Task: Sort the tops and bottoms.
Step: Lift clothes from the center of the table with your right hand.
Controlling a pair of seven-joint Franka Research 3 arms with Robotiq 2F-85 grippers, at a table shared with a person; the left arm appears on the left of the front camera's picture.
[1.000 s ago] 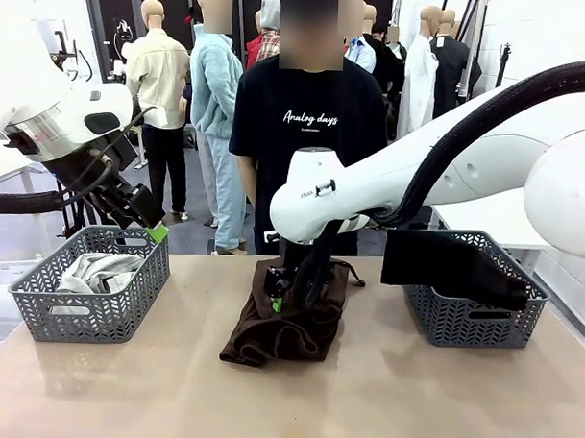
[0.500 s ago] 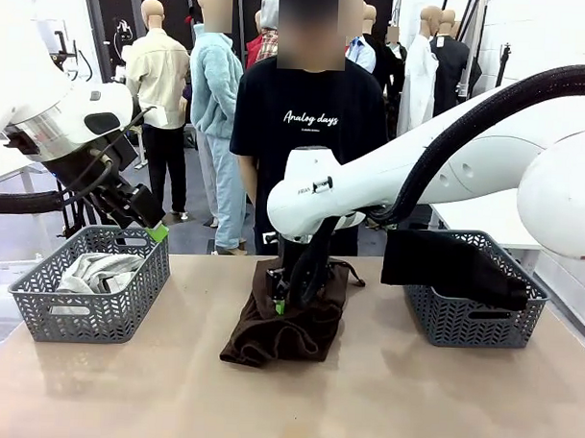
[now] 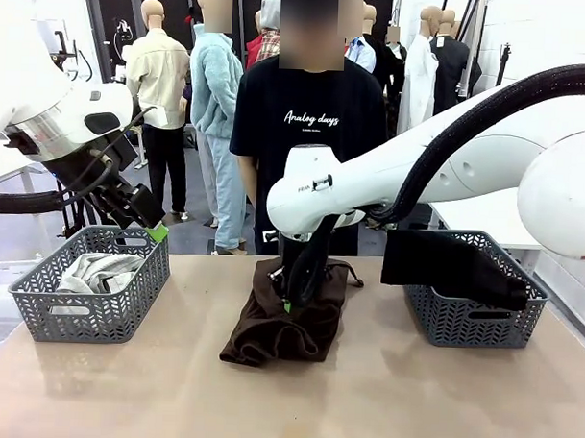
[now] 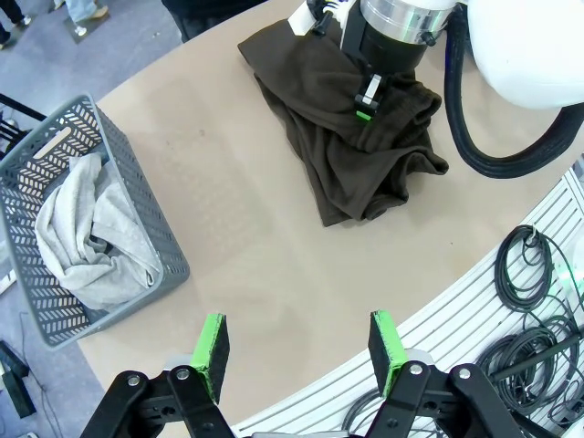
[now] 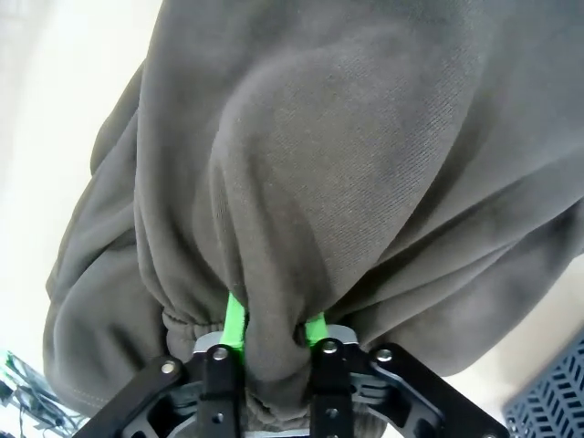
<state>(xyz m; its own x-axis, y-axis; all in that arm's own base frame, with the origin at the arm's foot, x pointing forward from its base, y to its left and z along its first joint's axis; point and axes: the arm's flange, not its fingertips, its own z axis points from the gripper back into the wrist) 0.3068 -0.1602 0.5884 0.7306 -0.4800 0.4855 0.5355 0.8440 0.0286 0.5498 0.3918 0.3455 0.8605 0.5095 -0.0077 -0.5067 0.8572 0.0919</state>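
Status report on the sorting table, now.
Right gripper pinching a fold of the dark brown garment mid-table. Left gripper open, empty. Nothing in the way.

Dark brown garment (image 3: 287, 320) at the centre of the frame, plain, on a light tan table (image 3: 363, 394). Pale grey garment (image 3: 97, 270) at left, lying in a grey lattice-patterned basket (image 3: 92, 313). Black garment (image 3: 445, 265) at right, draped over a second grey lattice basket (image 3: 472, 321). White arms with black cable sleeves; black right gripper (image 3: 288, 301) with bright green pads (image 5: 234, 321) (a fold of brown cloth pinched between them). Left gripper (image 4: 299, 347), lower edge of the left wrist view, black with green pads. Person's T-shirt (image 3: 311, 114), upper centre, black with white script lettering.
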